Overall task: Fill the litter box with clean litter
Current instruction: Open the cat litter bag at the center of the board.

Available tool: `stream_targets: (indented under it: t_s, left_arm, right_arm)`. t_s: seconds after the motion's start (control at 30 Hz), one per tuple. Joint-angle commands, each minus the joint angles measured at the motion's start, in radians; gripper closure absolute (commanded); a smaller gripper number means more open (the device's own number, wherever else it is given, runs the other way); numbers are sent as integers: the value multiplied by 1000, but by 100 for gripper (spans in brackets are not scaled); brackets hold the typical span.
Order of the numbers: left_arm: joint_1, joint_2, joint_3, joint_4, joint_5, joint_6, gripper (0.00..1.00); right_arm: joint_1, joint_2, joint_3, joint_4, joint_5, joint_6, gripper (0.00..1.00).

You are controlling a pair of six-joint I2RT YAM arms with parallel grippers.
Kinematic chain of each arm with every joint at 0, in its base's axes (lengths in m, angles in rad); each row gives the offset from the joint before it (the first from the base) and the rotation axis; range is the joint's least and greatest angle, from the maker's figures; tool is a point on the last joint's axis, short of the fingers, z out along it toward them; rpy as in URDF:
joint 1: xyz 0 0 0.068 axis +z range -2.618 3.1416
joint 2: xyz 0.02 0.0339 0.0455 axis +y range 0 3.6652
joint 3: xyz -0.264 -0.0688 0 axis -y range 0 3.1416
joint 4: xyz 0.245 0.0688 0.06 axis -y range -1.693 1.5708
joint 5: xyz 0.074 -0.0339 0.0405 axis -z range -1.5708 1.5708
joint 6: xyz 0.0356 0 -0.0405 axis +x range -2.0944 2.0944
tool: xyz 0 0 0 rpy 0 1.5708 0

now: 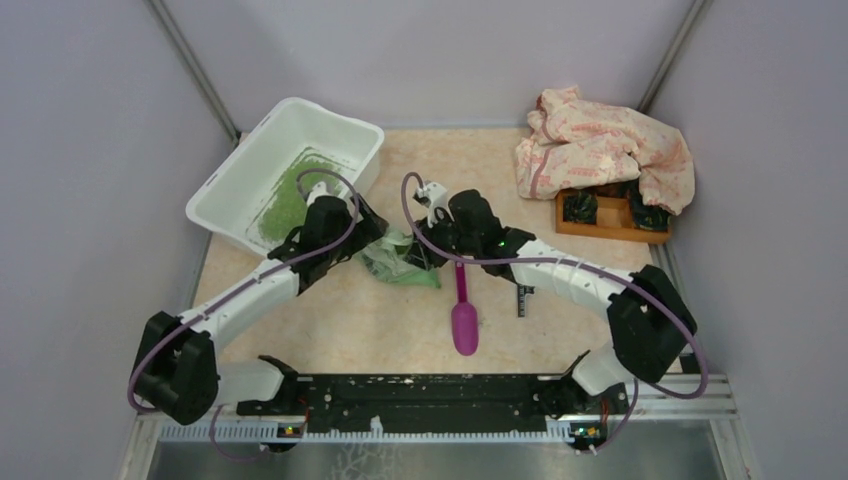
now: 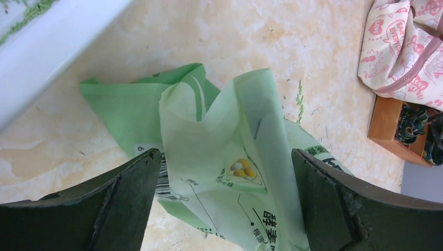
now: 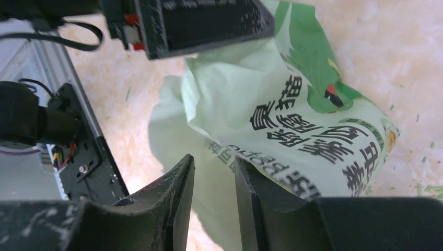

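Note:
The white litter box stands at the back left with a patch of green clean litter on its floor. Its wall shows in the left wrist view, with a little litter at the top corner. A crumpled light green printed bag lies on the table between both grippers. My left gripper is wide open, its jaws either side of the bag's raised top. My right gripper sits at the bag's right side, jaws a narrow gap apart, the bag showing through.
A purple scoop lies on the table in front of the bag. An orange wooden tray stands at the back right, partly under a pink patterned cloth. Stray granules dot the table. The black base rail runs along the near edge.

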Motion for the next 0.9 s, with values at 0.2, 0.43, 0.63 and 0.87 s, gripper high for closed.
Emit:
stream_targets:
  t_s: [0.2,0.43,0.63,0.87]
  left_arm:
    - [9,122,81,-14,28,46,1]
    - [3,192,40,23,48,3,1]
    - [2,204,-39,59,60,-18,1]
    - [2,103,-17,5,59,12,1]
  right_arm:
    - [-14,209,100,-4,111,-1,66]
    - [-14,360,105,27,123,53,67]
    - [-15,436,70,59,110,88,68]
    - [-14,247,66,-2,109,50,64]
